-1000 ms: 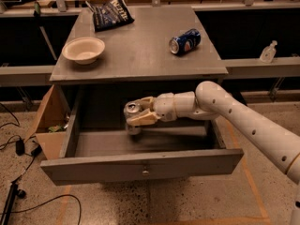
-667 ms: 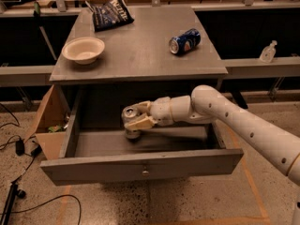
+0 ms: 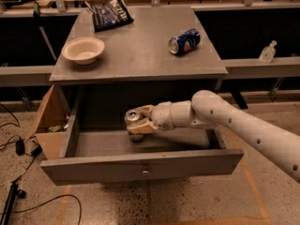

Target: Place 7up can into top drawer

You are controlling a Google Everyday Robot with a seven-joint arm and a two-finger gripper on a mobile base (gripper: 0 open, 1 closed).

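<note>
The top drawer (image 3: 140, 165) stands pulled out below the grey cabinet top, its flat front panel toward me with a small knob (image 3: 146, 172) at its centre. My gripper (image 3: 139, 121) reaches in from the right over the drawer's inside and is opening around the 7up can (image 3: 133, 122). The silver can is upright, its top showing, low in the drawer near the middle. Its base rests on the drawer floor.
On the cabinet top (image 3: 140, 55) lie a blue can (image 3: 184, 41) on its side, a white bowl (image 3: 83, 49) and a dark chip bag (image 3: 109, 16). A cardboard box (image 3: 49, 123) stands left of the drawer. Cables run over the floor at left.
My gripper with the can has moved a little lower inside the drawer.
</note>
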